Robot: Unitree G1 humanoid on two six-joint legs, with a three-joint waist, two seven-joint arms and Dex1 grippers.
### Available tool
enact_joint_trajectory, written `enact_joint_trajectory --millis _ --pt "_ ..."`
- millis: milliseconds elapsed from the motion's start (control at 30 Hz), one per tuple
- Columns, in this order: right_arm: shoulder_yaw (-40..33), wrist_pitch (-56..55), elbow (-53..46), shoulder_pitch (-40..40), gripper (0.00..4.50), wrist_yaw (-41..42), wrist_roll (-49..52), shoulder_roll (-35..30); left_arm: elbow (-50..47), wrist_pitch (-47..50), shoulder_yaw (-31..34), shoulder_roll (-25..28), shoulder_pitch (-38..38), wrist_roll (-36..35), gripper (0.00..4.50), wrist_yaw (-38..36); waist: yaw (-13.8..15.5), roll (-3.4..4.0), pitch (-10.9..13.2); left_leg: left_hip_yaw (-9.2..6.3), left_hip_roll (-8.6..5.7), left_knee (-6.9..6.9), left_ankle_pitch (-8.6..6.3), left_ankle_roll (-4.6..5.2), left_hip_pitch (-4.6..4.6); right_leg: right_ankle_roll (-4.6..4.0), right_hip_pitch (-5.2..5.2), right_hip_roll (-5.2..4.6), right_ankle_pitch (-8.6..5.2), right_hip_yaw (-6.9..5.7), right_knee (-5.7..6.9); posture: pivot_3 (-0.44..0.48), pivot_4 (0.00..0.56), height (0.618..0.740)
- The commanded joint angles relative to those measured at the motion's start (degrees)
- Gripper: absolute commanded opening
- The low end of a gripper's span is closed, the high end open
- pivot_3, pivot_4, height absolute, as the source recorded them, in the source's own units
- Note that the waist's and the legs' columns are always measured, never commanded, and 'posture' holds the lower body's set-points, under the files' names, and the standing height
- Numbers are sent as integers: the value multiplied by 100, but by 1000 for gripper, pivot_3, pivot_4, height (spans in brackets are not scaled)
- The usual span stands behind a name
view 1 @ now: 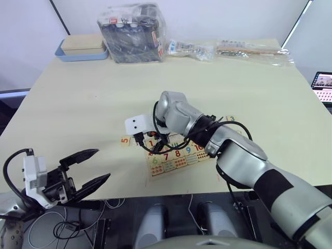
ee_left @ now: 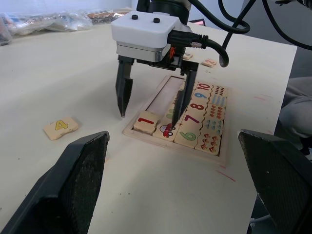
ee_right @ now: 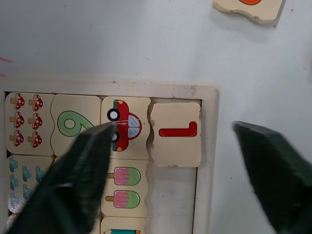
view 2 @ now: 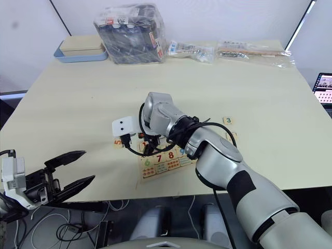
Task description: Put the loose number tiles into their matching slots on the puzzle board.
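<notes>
Light-wood puzzle board (ee_left: 214, 151) lies flat on the cream table (view 1: 104, 93), near its front edge. Tile 1 (ee_right: 176, 132), red numeral, sits in the end slot of the board's top row, at the board's corner, slightly askew against the frame. The rest of that row (ee_left: 163, 95) shows as plain recessed wood. Pieces 6 to 10 sit in their places, with picture squares (red car, ice lollies, mushrooms) beside them.

Right gripper (ee_left: 152, 105) points down over that corner of the board, fingers spread and holding nothing. One finger stands just outside the frame beside tile 1; the other finger's tip comes down at the red car picture. Whether either tip touches the wood cannot be told.

Loose tiles on the table: tile 5 (view 1: 125, 139) just off the board on the robot's left; tile 4 (ee_left: 60, 127), yellow numeral, also to that side and apart from the board; tile 3 (view 2: 227, 120) beyond the board on the robot's right.

Left gripper (view 1: 85, 171) hangs at the table's front edge, well apart from the board, fingers spread, empty.

At the far edge: a blue-edged tray (view 1: 78, 54) with a wooden box, a clear-wrapped dark bundle (view 1: 132, 33), and flat plastic bags (view 1: 249, 51).
</notes>
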Motion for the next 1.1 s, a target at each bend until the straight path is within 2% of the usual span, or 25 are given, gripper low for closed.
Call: enact_joint_trajectory --millis 33,300,467,567,633,700,733,767,833,1100 --pt "-313 -2 -202 -25 4466 -95 96 11 2 -81 133 52 19 2 4500 -53 -1 0 0 0 0 0 0 0 0 0 0 0 0 0 0 0 150 740" --pt "-1154 -91 -1519 609 4466 316 929 -726 -16 -111 168 16 67 10 4500 -38 15 -4 -1 -2 1 1 0 0 0 1 3 -1 1 -1 -2 0 150 740" --pt "-1521 -196 -1636 979 4466 -2 1170 -967 31 -139 181 16 78 6 4500 -47 4 -4 -1 -2 0 2 0 1 1 1 10 -1 1 -2 0 0 150 740" --pt "-1666 -221 -1437 1082 3627 -300 1244 -902 76 -147 175 19 63 5 4500 -49 -7 -4 -1 0 3 1 0 1 2 1 9 2 1 0 1 0 150 740" --pt "-1738 -179 -1321 1114 2604 -453 1298 -830 96 -148 164 26 47 4 4500 -49 -6 -4 -1 2 6 0 0 0 3 1 9 6 1 2 1 0 150 740" --pt "-1763 -204 -1175 1121 1979 -572 1300 -773 118 -145 155 42 23 2 4500 -55 -6 -4 -1 2 7 0 0 0 3 1 9 6 1 2 1 0 150 740" --pt "-1767 -222 -1102 1118 1362 -627 1301 -751 134 -145 152 52 10 -1 4500 -60 -5 -4 -1 3 7 -1 0 0 4 0 9 6 0 2 1 0 150 740" --pt "-1772 -231 -1037 1110 1027 -674 1306 -731 152 -147 150 62 -5 -1 4500 -68 -4 -4 -1 3 7 -1 0 0 4 -1 9 6 0 1 1 0 150 740" --pt "-1771 -245 -943 1105 40 -729 1315 -711 168 -148 148 72 -24 -1 4500 -77 9 -4 -1 4 8 0 0 0 4 -2 9 5 0 2 1 0 150 740" --pt "-1646 -457 -629 1140 13 -953 1193 -664 169 -147 145 81 -51 9 4500 -77 -2 -4 -1 2 7 0 0 1 4 -2 10 5 -1 1 1 0 150 740"
